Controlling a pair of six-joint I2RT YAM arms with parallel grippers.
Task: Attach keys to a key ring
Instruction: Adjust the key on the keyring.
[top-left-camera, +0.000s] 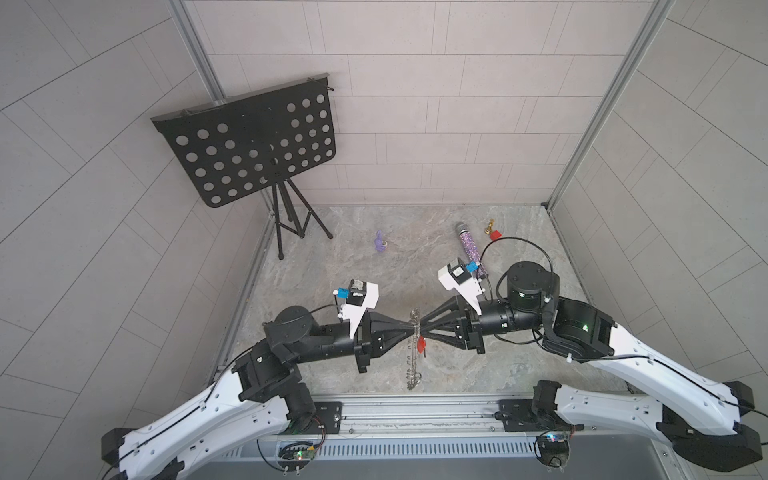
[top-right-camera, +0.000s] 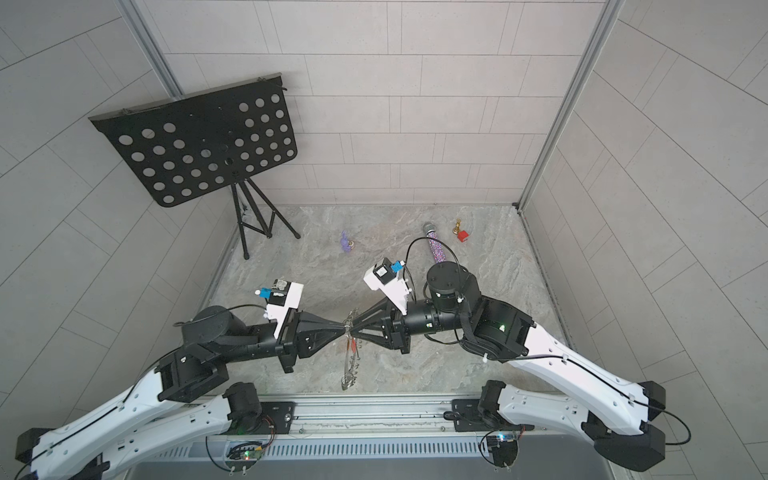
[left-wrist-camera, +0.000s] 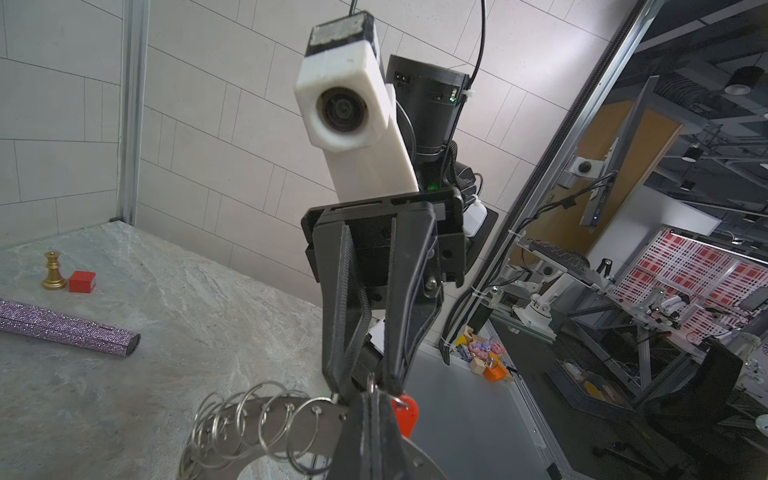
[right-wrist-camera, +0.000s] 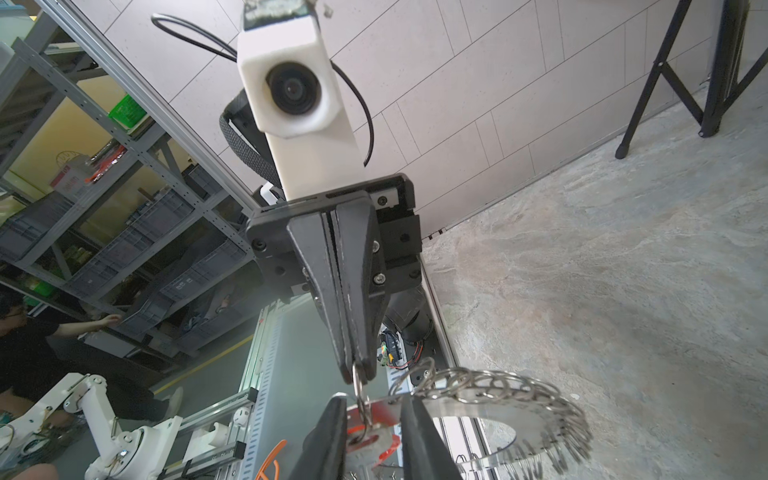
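Looks like mid-threading to me. The left gripper (right-wrist-camera: 359, 376) is pinched tight on one wire loop (right-wrist-camera: 358, 390) of the key ring (top-left-camera: 412, 361), holding the disc edge-on in the lower middle of both top views. The key (top-left-camera: 422, 344) with its red tag sits right beside the ring, between the fingers of the right gripper (left-wrist-camera: 365, 384). Those stand apart, can't tell if they actually bite. My guess: the key's at the loop, not clearly on yet.

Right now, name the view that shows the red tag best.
Right wrist view: the red tag is nearest and largest. Left wrist view shows one edge; both top views, a red speck.
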